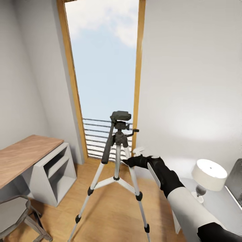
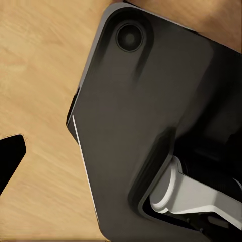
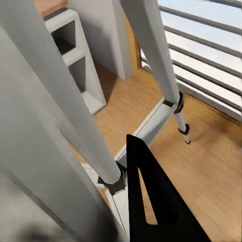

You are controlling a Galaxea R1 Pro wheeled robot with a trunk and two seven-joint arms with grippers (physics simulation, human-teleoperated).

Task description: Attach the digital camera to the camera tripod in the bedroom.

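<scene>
White walls (image 1: 188,67), wood floor (image 1: 111,211), tall wood-framed window (image 1: 104,67) with sky, wood-topped table (image 1: 23,156) left, lamp (image 1: 209,174) right.

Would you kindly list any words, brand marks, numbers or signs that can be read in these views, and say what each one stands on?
None: no readable text in any view.
The camera tripod, the desk, the lamp and the right gripper carry no visible lettering.
The dark body in the left wrist view shows no marks either.
</scene>
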